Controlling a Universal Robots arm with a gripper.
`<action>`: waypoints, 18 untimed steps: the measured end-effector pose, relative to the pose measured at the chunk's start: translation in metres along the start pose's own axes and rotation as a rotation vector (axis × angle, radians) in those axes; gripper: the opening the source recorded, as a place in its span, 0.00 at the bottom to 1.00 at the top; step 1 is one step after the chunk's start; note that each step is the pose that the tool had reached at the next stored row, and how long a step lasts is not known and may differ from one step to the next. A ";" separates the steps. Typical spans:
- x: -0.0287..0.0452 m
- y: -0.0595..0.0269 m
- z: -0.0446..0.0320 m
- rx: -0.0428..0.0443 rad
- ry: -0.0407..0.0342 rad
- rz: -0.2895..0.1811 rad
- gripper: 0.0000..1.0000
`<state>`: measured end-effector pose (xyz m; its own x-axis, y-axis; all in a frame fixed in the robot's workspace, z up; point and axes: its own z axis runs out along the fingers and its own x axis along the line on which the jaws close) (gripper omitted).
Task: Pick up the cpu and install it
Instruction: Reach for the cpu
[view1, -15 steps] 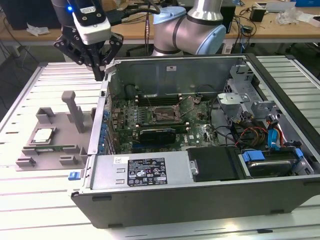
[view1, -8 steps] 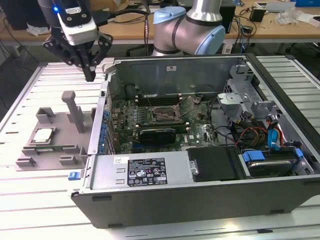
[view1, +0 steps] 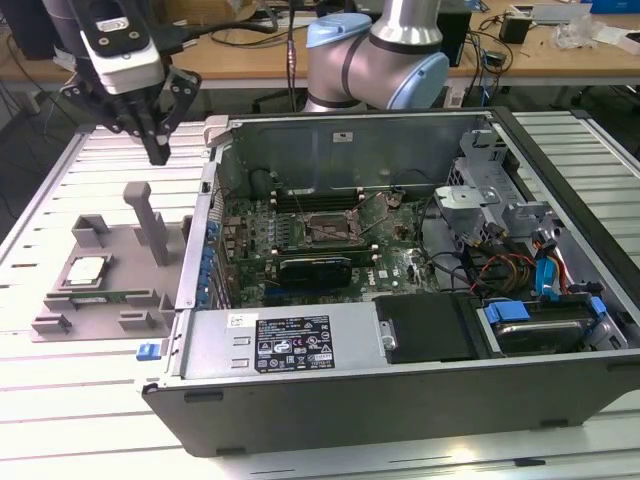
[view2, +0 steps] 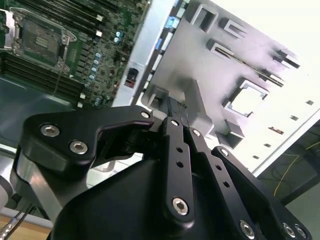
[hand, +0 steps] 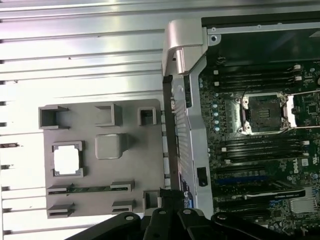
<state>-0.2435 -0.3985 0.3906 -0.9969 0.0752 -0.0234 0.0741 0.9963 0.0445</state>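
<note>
In the exterior view the black gripper (view1: 158, 148) hangs above the grey plastic fixture (view1: 125, 272), tapered fingers pressed together, holding nothing. The cpu (view1: 87, 270), flat and shiny, lies in the fixture's square recess. In the second wrist view the cpu (view2: 248, 100) glares white. In the first wrist view it (hand: 67, 160) sits well apart from the dark metal-framed socket (hand: 263, 112).

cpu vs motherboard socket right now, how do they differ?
The cpu is shiny silver, seated in the grey fixture outside the case; the socket is dark, on the motherboard inside the case. The cpu is a plain flat chip; the socket is ringed by a metal frame. Both are square and lie flat.
</note>
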 end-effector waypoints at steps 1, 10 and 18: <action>0.0029 -0.0002 0.0003 0.0001 0.0000 0.000 0.11; 0.0344 -0.0017 0.0051 0.0004 0.0000 0.000 0.11; 0.0648 -0.0023 0.0113 0.0004 -0.0001 0.000 0.11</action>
<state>-0.3080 -0.3954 0.3777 -0.9969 0.0752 -0.0234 0.0742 0.9963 0.0440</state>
